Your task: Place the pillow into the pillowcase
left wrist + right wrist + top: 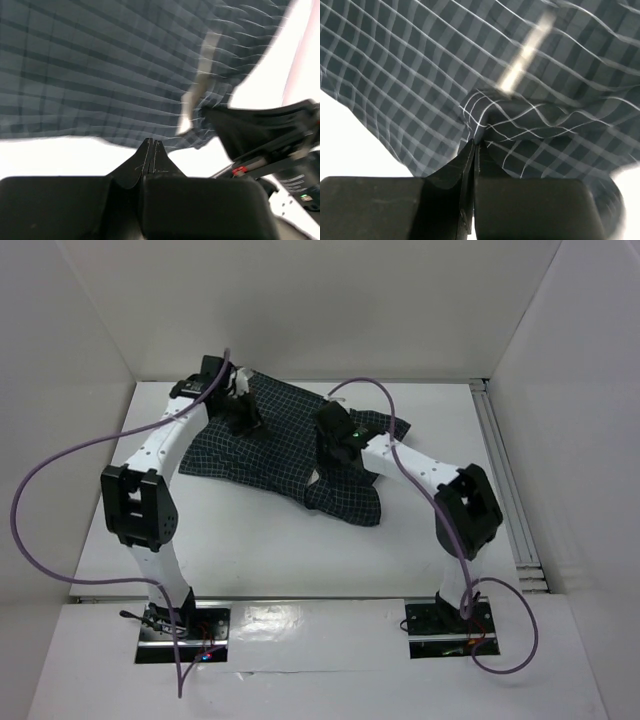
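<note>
Looking along the right gripper (475, 146), I see its fingers clamped on a bunched fold of the pillowcase (420, 65), which spreads away beyond the tips; the left gripper (151, 144) has its fingers pressed together, the cloth's edge right at their tips; whether they nip it I cannot tell.

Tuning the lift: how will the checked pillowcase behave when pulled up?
Probably floppy: the pillowcase puckers where the right gripper pinches it. Likely light, thin cloth lying rumpled on the table. Pushed, it should bunch, not slide.
</note>
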Motion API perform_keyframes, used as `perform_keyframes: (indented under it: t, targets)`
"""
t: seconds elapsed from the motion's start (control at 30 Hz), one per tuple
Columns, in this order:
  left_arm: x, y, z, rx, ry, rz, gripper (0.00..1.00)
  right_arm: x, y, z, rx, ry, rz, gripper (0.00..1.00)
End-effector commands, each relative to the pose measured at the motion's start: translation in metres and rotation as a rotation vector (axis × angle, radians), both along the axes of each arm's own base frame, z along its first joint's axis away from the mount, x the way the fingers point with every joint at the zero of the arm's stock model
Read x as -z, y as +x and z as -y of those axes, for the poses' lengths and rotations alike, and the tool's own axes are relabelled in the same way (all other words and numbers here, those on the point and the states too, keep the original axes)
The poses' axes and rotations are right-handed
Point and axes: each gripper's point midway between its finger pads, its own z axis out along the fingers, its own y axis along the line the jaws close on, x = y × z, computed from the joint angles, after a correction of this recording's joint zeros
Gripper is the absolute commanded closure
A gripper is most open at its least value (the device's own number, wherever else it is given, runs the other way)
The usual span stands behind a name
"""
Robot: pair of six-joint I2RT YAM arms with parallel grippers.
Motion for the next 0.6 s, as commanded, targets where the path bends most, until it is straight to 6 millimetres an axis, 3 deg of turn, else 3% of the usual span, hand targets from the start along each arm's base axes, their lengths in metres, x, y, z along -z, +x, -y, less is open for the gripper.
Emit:
perform_keyframes:
  t: [0.0,0.03,0.1,0.13,0.17,0.2,0.23,0.27,0.33,0.37,0.4,0.43,0.47,0.5,0.53,0.57]
  targets:
    - [-0.001,-0.007,-0.044,-0.167,0.016,-0.034,1.00,-0.014,0.032,-0.046,-0.061,0.111,0.071,1.00]
    - [-0.007,-0.008,-0.054,-0.204,0.022,-0.021,1.00,-0.018,0.041,-0.053,-0.068,0.116,0.088,1.00]
    - [-0.004,-0.005,-0.085,-0.326,0.064,-0.027,0.92,0.008,0.047,-0.053,-0.050,0.057,0.040,1.00]
    - [0.002,-0.008,-0.098,-0.372,0.081,-0.044,0.88,0.006,0.052,-0.049,-0.039,0.054,0.038,1.00]
    - [-0.002,-0.010,-0.120,-0.430,0.089,-0.033,0.83,-0.008,0.053,-0.049,-0.047,0.062,0.060,0.97]
    - [0.001,-0.014,-0.133,-0.478,0.102,-0.051,0.66,-0.019,0.052,-0.048,-0.057,0.070,0.086,0.83]
    - [0.012,-0.022,-0.143,-0.511,0.102,-0.088,0.53,-0.020,0.046,-0.041,-0.048,0.063,0.091,0.54]
    - [0.011,-0.025,-0.163,-0.562,0.099,-0.081,0.42,-0.052,0.042,-0.035,-0.040,0.098,0.149,0.45]
    - [0.028,-0.035,-0.182,-0.616,0.114,-0.122,0.24,-0.071,0.034,-0.021,-0.036,0.108,0.178,0.20]
    - [0.036,-0.038,-0.193,-0.647,0.126,-0.136,0.09,-0.067,0.028,-0.008,-0.021,0.095,0.171,0.13]
    - [0.044,-0.044,-0.211,-0.706,0.120,-0.167,0.03,-0.090,0.021,0.005,-0.008,0.121,0.208,0.03]
    - [0.048,-0.046,-0.219,-0.734,0.097,-0.176,0.00,-0.094,0.016,0.014,0.001,0.123,0.214,0.00]
    - [0.060,-0.048,-0.225,-0.766,0.072,-0.194,0.00,-0.079,0.004,0.023,0.001,0.102,0.184,0.00]
    - [0.068,-0.049,-0.239,-0.816,0.061,-0.207,0.00,-0.093,-0.001,0.040,0.038,0.122,0.213,0.00]
    - [0.076,-0.048,-0.241,-0.826,0.034,-0.229,0.00,-0.090,-0.008,0.045,0.046,0.127,0.205,0.00]
    - [0.081,-0.042,-0.243,-0.827,0.033,-0.214,0.00,-0.071,-0.017,0.060,0.063,0.097,0.167,0.00]
